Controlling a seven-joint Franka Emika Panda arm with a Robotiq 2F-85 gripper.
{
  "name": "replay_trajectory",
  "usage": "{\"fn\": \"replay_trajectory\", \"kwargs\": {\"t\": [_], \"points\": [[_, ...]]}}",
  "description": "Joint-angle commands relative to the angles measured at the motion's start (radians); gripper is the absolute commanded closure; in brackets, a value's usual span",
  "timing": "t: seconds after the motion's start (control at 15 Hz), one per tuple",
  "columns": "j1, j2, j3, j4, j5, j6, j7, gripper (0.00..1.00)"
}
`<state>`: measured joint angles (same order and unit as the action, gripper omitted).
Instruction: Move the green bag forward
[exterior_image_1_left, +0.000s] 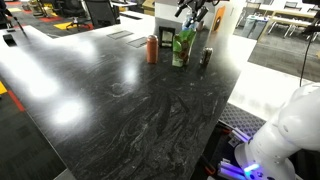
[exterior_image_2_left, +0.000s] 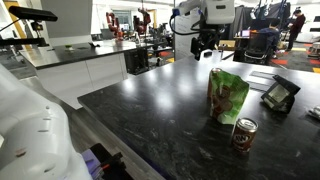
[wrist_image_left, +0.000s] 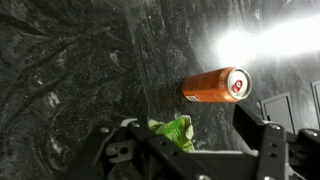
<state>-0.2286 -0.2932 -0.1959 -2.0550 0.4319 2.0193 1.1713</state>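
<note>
The green bag (exterior_image_1_left: 183, 46) stands upright on the black marbled table (exterior_image_1_left: 130, 110), next to a red-brown can (exterior_image_1_left: 152, 49). Both also show in an exterior view, the bag (exterior_image_2_left: 228, 96) in front of the can (exterior_image_2_left: 243, 134). My gripper (exterior_image_1_left: 196, 13) hangs open and empty a little above the bag, not touching it; it also shows in an exterior view (exterior_image_2_left: 206, 45). In the wrist view the bag's crinkled top (wrist_image_left: 170, 132) lies between my open fingers (wrist_image_left: 185, 135), and the can (wrist_image_left: 215, 84) lies just beyond it.
A small dark object (exterior_image_1_left: 207, 56) stands close beside the bag, on the side away from the can. A dark tablet-like stand (exterior_image_2_left: 280, 95) sits further along the table. The table edge (exterior_image_1_left: 235, 85) is near the bag.
</note>
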Motion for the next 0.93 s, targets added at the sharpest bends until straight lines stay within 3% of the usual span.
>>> {"fn": "replay_trajectory", "kwargs": {"t": [0.0,0.33,0.6,0.87], "points": [[0.003,0.016,0.009,0.094,-0.031,-0.229,0.078,0.00],[0.004,0.055,0.072,0.206,-0.213,-0.413,0.242,0.00],[0.029,0.068,0.114,0.232,-0.326,-0.399,0.290,0.00],[0.038,0.048,0.107,0.211,-0.314,-0.397,0.284,0.00]]}}
